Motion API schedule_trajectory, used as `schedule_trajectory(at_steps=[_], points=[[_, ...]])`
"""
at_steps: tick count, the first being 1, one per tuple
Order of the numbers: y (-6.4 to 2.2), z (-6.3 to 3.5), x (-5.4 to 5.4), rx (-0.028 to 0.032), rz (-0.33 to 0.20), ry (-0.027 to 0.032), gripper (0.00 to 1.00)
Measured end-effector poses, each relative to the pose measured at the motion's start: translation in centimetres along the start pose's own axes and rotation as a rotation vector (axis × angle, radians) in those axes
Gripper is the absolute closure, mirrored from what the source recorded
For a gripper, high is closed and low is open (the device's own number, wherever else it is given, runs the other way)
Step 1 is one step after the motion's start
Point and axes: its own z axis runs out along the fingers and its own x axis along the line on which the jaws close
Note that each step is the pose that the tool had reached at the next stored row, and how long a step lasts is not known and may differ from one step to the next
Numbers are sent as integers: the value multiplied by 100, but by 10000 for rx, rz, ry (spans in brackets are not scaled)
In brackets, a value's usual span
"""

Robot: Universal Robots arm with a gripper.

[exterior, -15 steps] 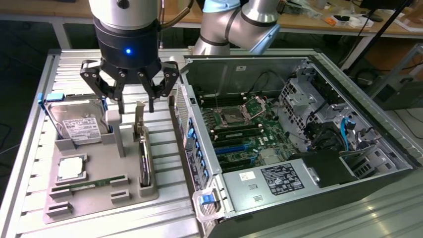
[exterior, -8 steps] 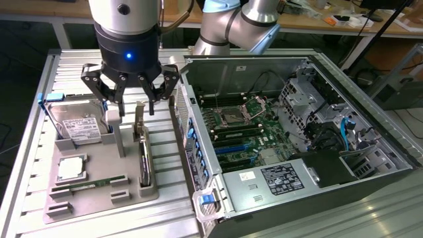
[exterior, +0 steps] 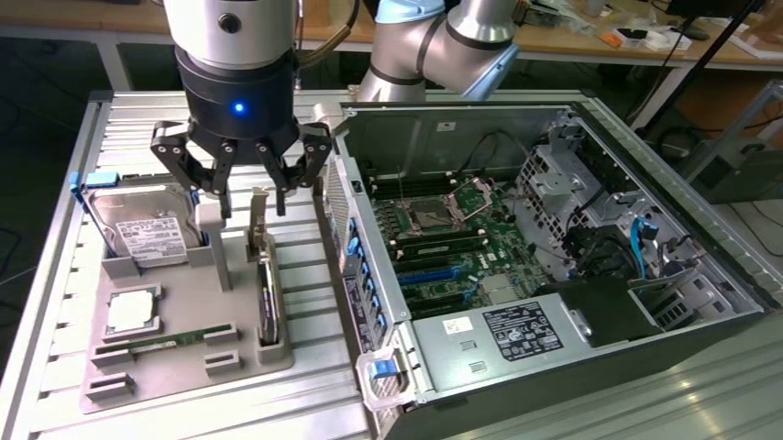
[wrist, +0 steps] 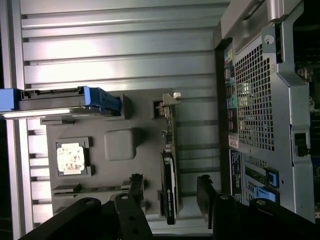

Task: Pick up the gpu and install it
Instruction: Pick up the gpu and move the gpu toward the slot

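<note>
1 gpu [exterior: 266,284]: stands on edge in grey tray [exterior: 183,371] on my table, long axis parallel to the computer case [exterior: 514,275]. 1 pincer [exterior: 251,188]: fingers apart, directly above its middle, 1 finger each side.

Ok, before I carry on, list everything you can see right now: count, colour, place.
gpu: one, black cooler with silver bracket, on edge in the tray slot nearest the case.
hard drive: one, silver with white label, upright in the tray's far holder.
processor chip: one, silver, flat in a tray pocket.
memory stick: one, green, lying in the tray near its front.
tray: one, grey, on the table.
table: one, ribbed silver metal.
computer case: one, dark, side open, at the exterior view's right of the tray.
arm: one, silver, behind the case.
gripper: one, black, open, above the gpu's middle.
</note>
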Motion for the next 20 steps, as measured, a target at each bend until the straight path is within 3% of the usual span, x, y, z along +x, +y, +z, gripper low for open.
schedule_trajectory(at_steps=[20], points=[[-78, 56, -4, 0, 0, 1, 44]])
